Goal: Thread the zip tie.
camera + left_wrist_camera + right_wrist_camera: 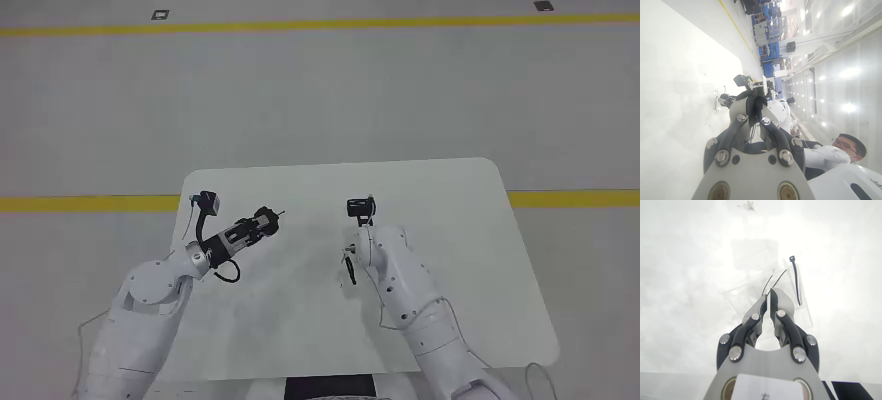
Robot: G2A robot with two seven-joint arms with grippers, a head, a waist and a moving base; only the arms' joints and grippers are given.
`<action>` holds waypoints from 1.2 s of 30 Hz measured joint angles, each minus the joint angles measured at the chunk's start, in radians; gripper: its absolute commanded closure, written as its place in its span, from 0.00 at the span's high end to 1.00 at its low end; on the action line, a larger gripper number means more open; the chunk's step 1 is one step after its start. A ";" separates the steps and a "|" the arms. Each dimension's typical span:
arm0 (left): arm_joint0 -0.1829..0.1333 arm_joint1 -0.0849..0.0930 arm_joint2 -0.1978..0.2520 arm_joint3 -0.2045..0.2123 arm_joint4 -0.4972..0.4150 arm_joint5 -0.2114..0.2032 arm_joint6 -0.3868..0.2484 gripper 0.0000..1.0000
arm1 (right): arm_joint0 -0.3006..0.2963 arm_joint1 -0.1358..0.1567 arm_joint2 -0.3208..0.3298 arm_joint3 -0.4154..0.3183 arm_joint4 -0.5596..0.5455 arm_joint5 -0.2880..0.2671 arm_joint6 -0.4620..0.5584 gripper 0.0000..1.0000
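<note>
Patience serves us best here. Our right tool [768, 292] hangs over the clear acrylic plate [751, 289] on the white tabletop [687, 275], its fingers a narrow slit apart, with a thin black strand [779, 276] running in between the tips. We judge it best to close only once that strand sits squarely between the pads. The black plastic zip tie [795, 279] lies flat on the plate, just beside that tool. Our left tool [753, 99] has its fingers pressed together. Something dark sits between them, and we cannot tell whether it is a tie or only padding.
</note>
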 measured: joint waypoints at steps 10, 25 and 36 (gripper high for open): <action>0.000 0.000 0.000 0.000 0.000 0.000 0.000 0.00 | 0.007 -0.010 -0.001 0.024 0.000 0.000 -0.015 0.11; 0.000 0.000 0.000 0.000 0.000 0.000 0.000 0.00 | 0.036 -0.022 -0.011 0.093 0.000 0.000 -0.030 0.10; 0.000 0.000 0.000 0.000 0.000 0.000 0.000 0.00 | 0.031 -0.020 -0.007 0.065 0.000 0.000 -0.028 0.00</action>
